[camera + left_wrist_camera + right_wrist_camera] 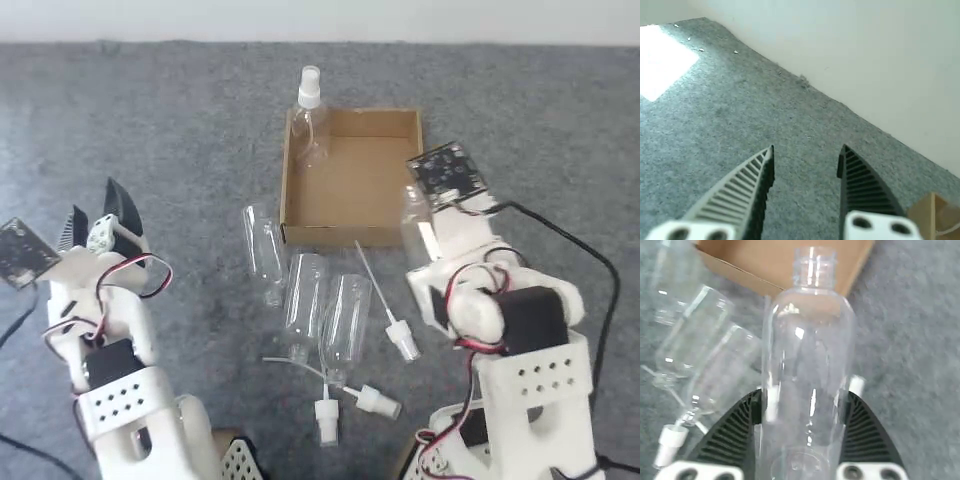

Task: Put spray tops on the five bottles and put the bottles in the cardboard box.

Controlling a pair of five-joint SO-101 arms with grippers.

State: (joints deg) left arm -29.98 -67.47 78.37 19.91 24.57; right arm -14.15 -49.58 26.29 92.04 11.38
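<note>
Right wrist view: right gripper (804, 396) clamps a capless bottle (810, 355) lengthwise, neck toward the box (767, 262); high view adds a capped bottle (310, 128) (in its corner). Left gripper (807, 152) gapes.

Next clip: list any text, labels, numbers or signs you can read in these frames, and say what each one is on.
No text can be read in any view.
The cardboard box is plain brown, with no print showing.
The bottle in the right gripper and the lying bottles are clear and unlabelled.
The circuit boards on the wrists carry pale specks that are too small to read.
</note>
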